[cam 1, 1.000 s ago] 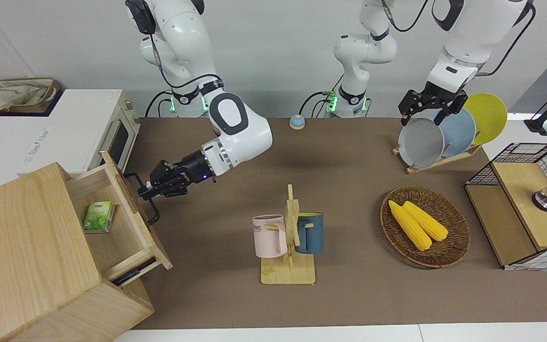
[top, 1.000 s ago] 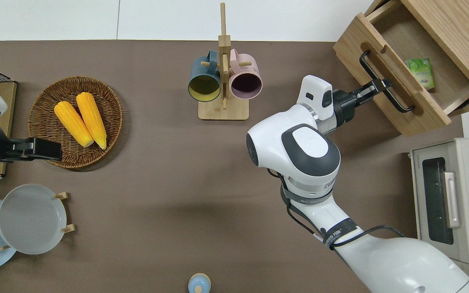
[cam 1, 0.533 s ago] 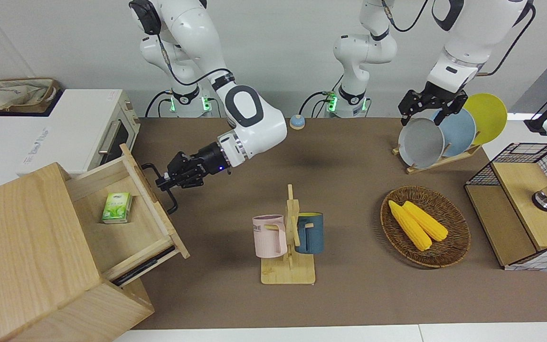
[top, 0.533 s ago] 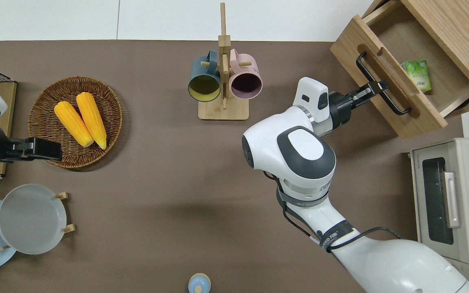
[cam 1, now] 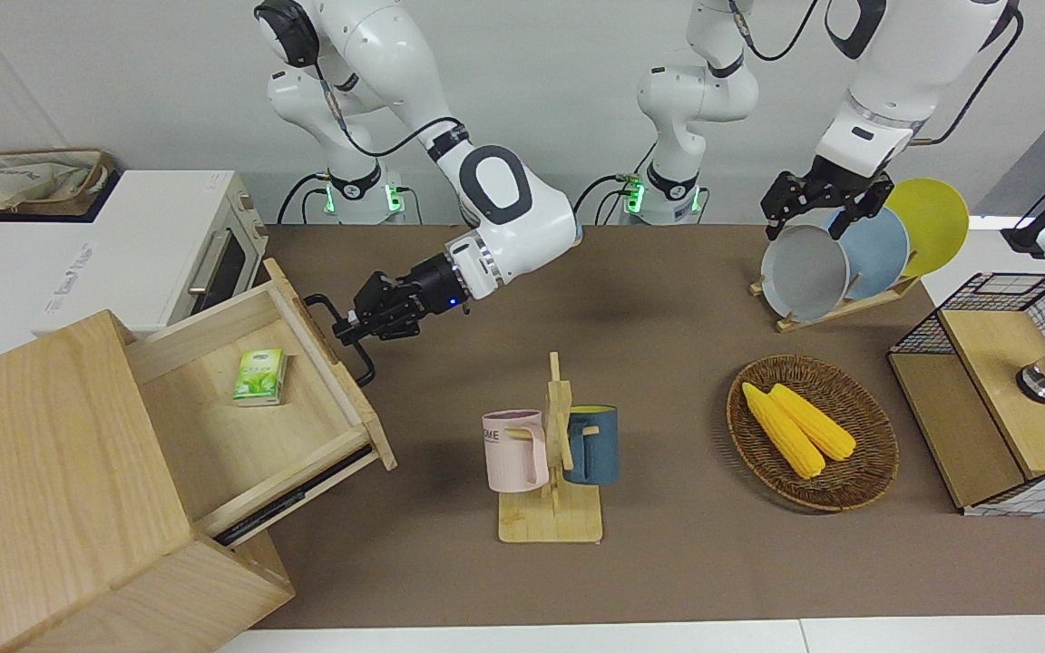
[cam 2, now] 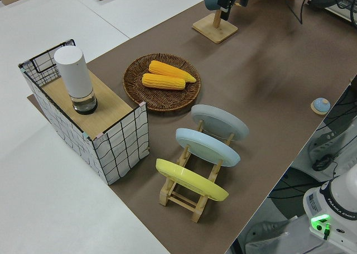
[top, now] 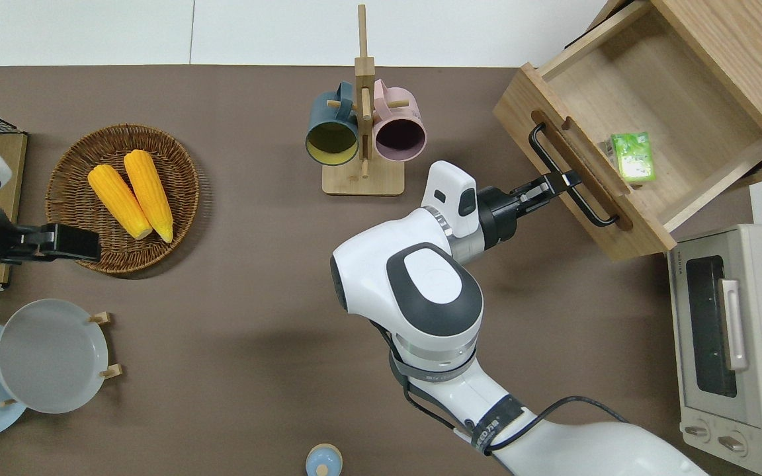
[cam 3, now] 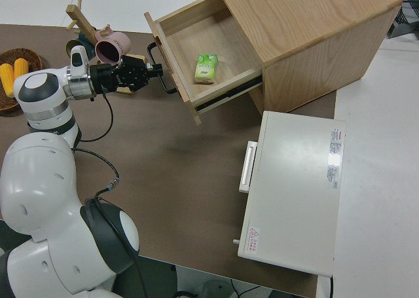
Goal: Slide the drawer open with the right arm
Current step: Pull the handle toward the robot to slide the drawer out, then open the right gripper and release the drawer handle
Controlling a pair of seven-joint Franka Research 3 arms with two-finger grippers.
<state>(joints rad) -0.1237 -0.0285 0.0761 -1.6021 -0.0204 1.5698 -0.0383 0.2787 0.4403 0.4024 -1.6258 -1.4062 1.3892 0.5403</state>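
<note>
The light-wood drawer (cam 1: 214, 444) stands pulled far out of the big pale wooden box (cam 1: 42, 472), toward the mug stand. A small green box (cam 1: 259, 376) lies inside it. My right gripper (cam 1: 347, 331) is shut on the black loop handle (cam 1: 361, 365) on the drawer front. The overhead view shows the same grip: gripper (top: 563, 182), handle (top: 540, 142), drawer (top: 652, 99). The right side view shows it too: gripper (cam 3: 157, 69), drawer (cam 3: 196, 36). The left arm is parked.
A wooden mug stand (cam 1: 551, 508) with a pink and a blue mug is close to the drawer front. A white toaster oven (cam 1: 151, 245) sits beside the box, nearer to the robots. A wicker basket (cam 1: 849, 490) of corn, a plate rack (cam 1: 835, 263) and a wire-mesh rack (cam 1: 1003, 390) are at the left arm's end.
The right gripper has pulled the handle away from the box, and the drawer has slid much farther out. The green box rode along with it. The left arm has not moved.
</note>
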